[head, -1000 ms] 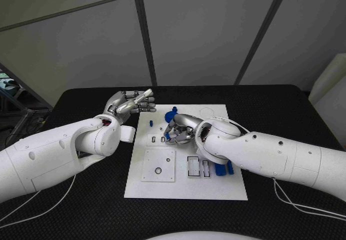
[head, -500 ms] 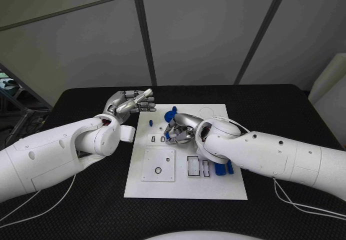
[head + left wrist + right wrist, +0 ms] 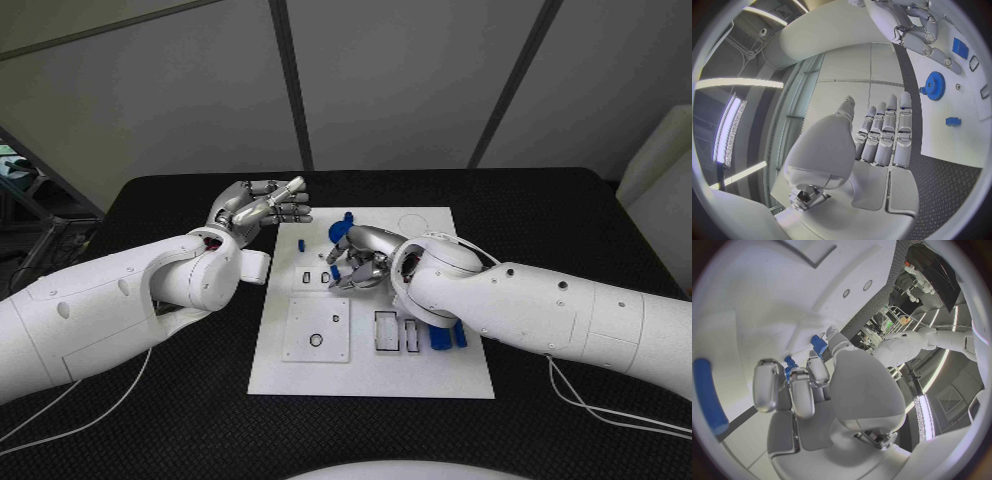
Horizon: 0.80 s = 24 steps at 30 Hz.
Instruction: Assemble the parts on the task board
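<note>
The white task board [image 3: 433, 370] lies in the middle of the black table. My right hand [image 3: 358, 262] hovers low over its upper middle, fingers curled in, fingertips parted around a small blue part [image 3: 819, 345]. Just beyond that hand a blue gear [image 3: 343, 232] sits on the board, also seen as the gear [image 3: 932, 83] in the left wrist view. A small blue piece [image 3: 302, 244] lies near the board's left edge. My left hand [image 3: 263, 207] is raised off the board's upper left corner, fingers straight and side by side, holding nothing.
A square white plate with holes [image 3: 317, 330] and rectangular slots [image 3: 387, 332] occupy the board's lower half. Two blue parts [image 3: 438, 338] lie beside my right forearm. A long blue bar [image 3: 707, 395] shows in the right wrist view. Black table [image 3: 159, 400] surrounds the board.
My right hand's fingers have shifted slightly over the board, showing more of the blue part. The left hand has stayed where it was.
</note>
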Motion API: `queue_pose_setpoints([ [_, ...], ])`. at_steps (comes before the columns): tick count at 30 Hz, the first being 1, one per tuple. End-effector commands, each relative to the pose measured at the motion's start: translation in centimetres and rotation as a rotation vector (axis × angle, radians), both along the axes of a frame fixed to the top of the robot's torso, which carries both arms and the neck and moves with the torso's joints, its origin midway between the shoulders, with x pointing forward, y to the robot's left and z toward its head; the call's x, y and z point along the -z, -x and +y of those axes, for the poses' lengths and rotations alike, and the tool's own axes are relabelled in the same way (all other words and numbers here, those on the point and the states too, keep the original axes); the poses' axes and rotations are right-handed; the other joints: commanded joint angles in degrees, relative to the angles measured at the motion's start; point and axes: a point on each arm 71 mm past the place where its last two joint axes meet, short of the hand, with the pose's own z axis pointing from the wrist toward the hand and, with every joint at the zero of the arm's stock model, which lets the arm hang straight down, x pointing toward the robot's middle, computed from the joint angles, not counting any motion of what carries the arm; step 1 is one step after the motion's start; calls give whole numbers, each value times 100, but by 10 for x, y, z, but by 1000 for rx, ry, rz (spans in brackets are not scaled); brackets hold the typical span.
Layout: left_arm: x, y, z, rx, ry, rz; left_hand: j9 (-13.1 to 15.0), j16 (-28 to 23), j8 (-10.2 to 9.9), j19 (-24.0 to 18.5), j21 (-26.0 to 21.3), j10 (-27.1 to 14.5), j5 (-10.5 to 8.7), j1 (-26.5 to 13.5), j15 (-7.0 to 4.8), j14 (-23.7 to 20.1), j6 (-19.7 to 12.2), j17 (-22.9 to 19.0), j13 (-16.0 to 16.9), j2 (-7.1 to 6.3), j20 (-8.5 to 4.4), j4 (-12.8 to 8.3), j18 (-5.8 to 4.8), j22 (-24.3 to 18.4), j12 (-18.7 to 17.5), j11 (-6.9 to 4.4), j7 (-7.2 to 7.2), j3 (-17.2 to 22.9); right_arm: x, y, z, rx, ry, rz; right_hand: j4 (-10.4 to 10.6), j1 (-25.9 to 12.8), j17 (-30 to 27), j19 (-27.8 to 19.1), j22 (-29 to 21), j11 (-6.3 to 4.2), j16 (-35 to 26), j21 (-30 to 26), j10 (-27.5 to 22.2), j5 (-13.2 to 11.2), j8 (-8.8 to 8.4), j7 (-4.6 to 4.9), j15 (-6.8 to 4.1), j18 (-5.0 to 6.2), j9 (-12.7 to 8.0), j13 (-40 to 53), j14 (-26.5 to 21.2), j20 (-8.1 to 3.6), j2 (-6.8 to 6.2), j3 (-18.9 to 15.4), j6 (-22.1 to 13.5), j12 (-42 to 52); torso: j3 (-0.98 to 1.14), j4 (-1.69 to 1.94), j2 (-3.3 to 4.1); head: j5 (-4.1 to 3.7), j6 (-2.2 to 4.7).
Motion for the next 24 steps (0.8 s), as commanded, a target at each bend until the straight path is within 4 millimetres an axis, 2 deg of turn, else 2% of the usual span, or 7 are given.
queue_pose_setpoints([
  [1,-1,0,-1,14,-2,-7,-3,-36,-35,-34,-31,7,-32,44,20,-1,6,7,-3,19,19,-37,28,-7,-33,20,41,-2,-7,1,1,-8,-57,-66,77,42,1383,0,19,8,-5,-33,-46,-15,-22,30,59,15,-2,-22,555,54,-74,-114,-117,-27,5,1,-3,2,-4],
  [3,-1,-1,-1,14,-4,-7,-3,-38,-35,-34,-32,9,-31,45,20,0,7,8,-3,20,19,-38,28,-8,-33,19,37,-3,-10,2,1,-28,-89,-92,161,97,1375,-29,-23,20,-9,-59,-69,-5,-15,39,71,25,-1,-51,553,69,-91,-183,-206,-43,4,-2,-7,0,-3],
  [6,-1,-1,0,17,-15,-8,2,-68,-28,-2,-25,100,-31,50,0,20,48,22,12,40,11,-47,37,-10,-5,-22,-17,-12,-15,7,-2,-74,-143,-137,455,296,1386,-70,-77,8,-4,-96,-99,41,-60,18,69,41,-36,-90,555,70,-160,-355,-950,-41,8,-5,-7,-2,6],
  [13,0,-2,2,29,-70,-22,7,104,-27,658,328,413,-30,50,-203,625,197,222,49,73,-204,-66,46,134,13,-167,-133,-69,-27,17,-17,-146,-257,-192,531,526,1334,-124,-157,-28,-29,-146,-50,253,210,-20,37,58,62,-40,542,52,1,-343,-210,56,4,-10,-15,9,43],
  [18,1,-1,6,15,-159,-20,22,923,47,1285,972,842,-33,57,-443,1529,409,809,172,34,-454,-38,22,487,171,-333,-224,-119,-42,19,-45,-144,-336,-175,424,633,822,-534,-770,-84,-298,-531,-167,655,425,-76,-16,190,105,-177,399,7,127,-320,208,-69,5,-36,-53,40,79],
  [22,6,1,7,50,-275,48,105,2152,278,1371,1555,1228,-46,-122,-590,1693,602,1753,483,-26,-597,113,5,882,676,-517,-389,-253,-60,12,-68,-114,-372,-161,381,616,-350,-1115,-1694,-164,-1077,-1186,-577,818,487,-147,-102,372,77,-835,59,-72,210,-319,403,-735,24,-60,-95,101,77],
  [24,8,2,7,92,-352,93,204,4245,510,1378,2368,1160,-42,-138,-658,1636,560,3634,955,-36,-685,147,-69,1628,1303,-555,-501,-306,-70,6,-83,-77,-400,-146,362,611,-1211,-1546,-2480,-201,-1782,-1797,-910,775,471,-182,-146,511,39,-1570,-143,-120,241,-312,468,-1490,35,-76,-127,118,64],
])
